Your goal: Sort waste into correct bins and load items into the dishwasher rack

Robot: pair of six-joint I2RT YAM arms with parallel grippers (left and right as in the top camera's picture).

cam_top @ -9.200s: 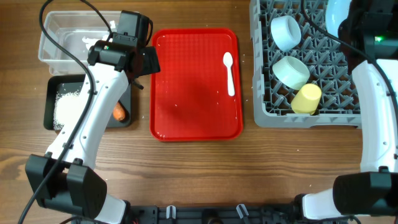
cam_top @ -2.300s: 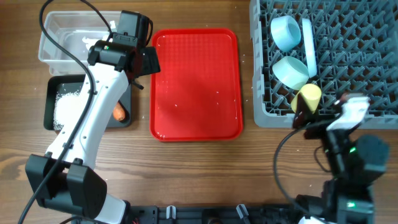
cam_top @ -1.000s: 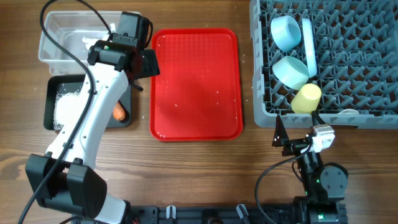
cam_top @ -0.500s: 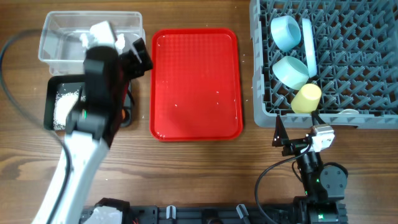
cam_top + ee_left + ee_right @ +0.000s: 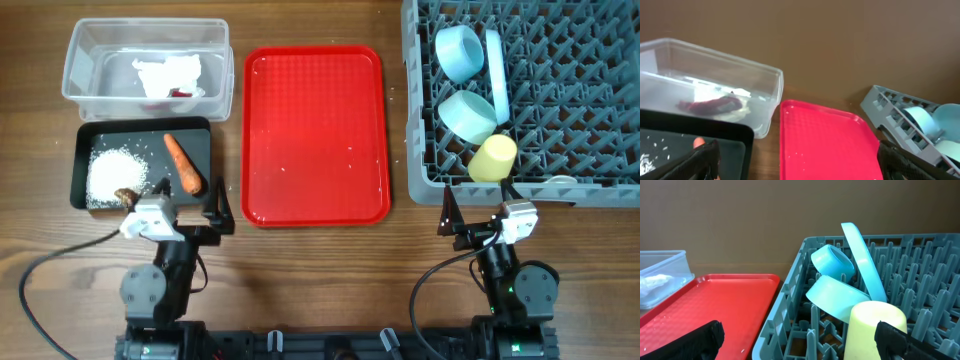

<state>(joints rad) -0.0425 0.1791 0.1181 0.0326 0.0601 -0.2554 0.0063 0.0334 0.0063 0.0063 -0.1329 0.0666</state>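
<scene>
left gripper (image 5: 802, 162) and right gripper (image 5: 800, 340) are gaping empty; tapered orange carrot (image 5: 183, 163) and white rice (image 5: 108, 175) are lying in the black tray (image 5: 140, 134), crumpled tissue (image 5: 167, 73) in the clear tub (image 5: 216, 60), yellow cup (image 5: 492, 158) in the rack (image 5: 580, 110)

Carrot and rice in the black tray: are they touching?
Apart. Overhead shows bare black tray between the carrot and the rice.

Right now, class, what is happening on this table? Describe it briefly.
Nothing is being handled. The left end effector and right end effector sit open at the table's near edge. Tissue and a red wrapper lie in the clear tub; rice, carrot and a brown lump in the black tray. The rack holds the plate, two bowls and yellow cup.
</scene>
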